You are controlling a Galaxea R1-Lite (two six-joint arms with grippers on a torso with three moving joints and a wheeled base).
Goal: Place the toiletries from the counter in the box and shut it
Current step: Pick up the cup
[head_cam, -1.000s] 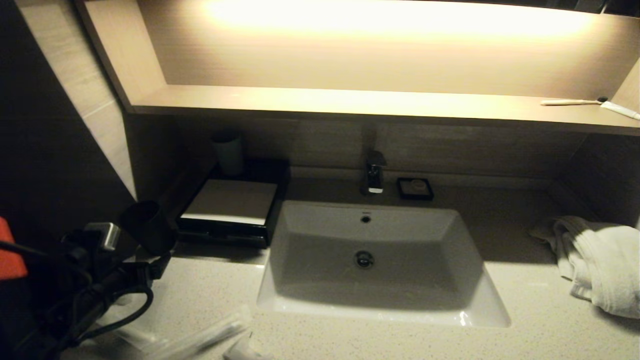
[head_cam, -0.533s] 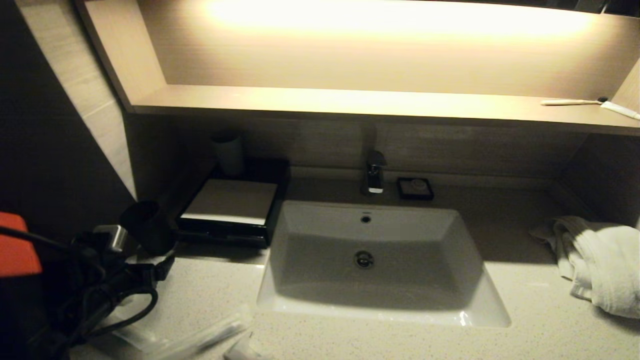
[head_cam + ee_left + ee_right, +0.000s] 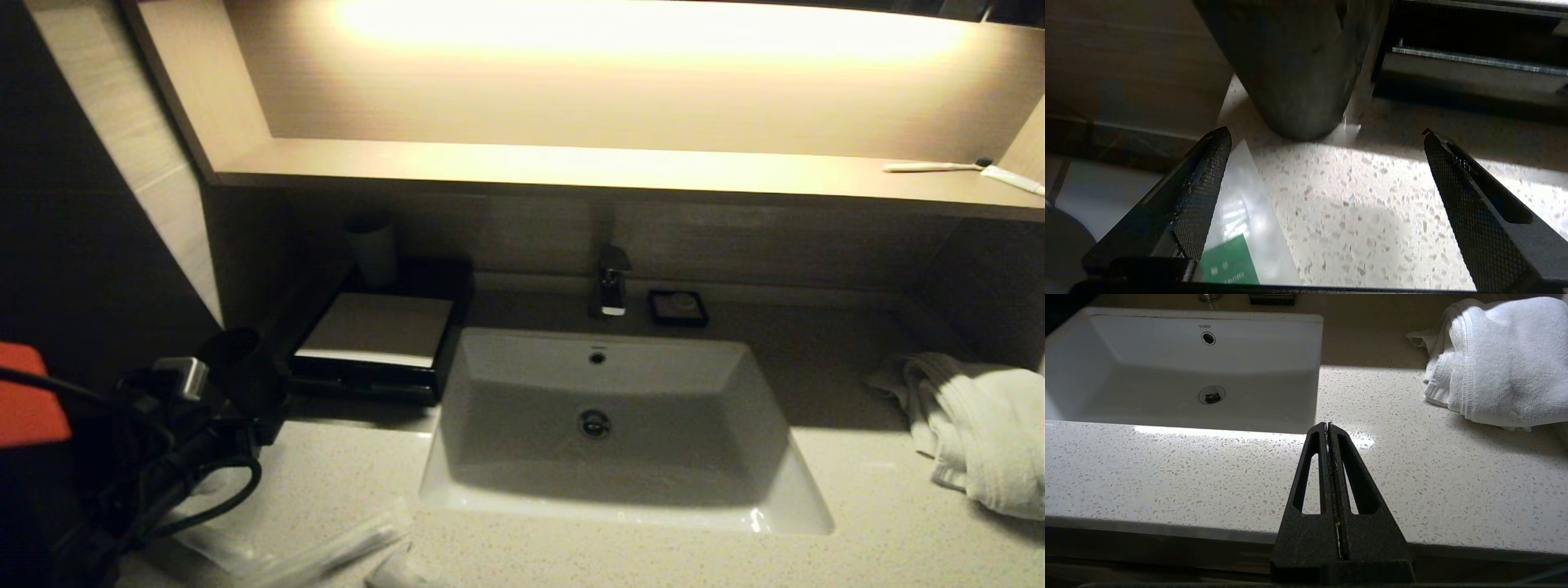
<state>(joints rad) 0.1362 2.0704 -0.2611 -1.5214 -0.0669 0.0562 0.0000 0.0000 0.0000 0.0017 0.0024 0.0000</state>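
The black box (image 3: 375,331) with its pale top panel sits at the back left of the counter (image 3: 857,539); its front edge also shows in the left wrist view (image 3: 1474,61). My left gripper (image 3: 1325,132) hangs open just above the speckled counter, in front of a dark cup (image 3: 1290,61), with nothing between its fingers. A white sachet with a green label (image 3: 1237,228) lies beside its one finger. Clear-wrapped sticks (image 3: 326,551) and a small white tube (image 3: 396,572) lie at the counter's front left. My right gripper (image 3: 1327,424) is shut and empty over the front edge.
A white basin (image 3: 604,408) fills the middle of the counter, with a tap (image 3: 611,282) and a small black soap dish (image 3: 678,306) behind it. A white towel (image 3: 980,425) lies at the right. A toothbrush (image 3: 931,167) rests on the lit shelf.
My left arm has shifted slightly to the right near the dark cup, with its jaws still open. Nothing else has moved.
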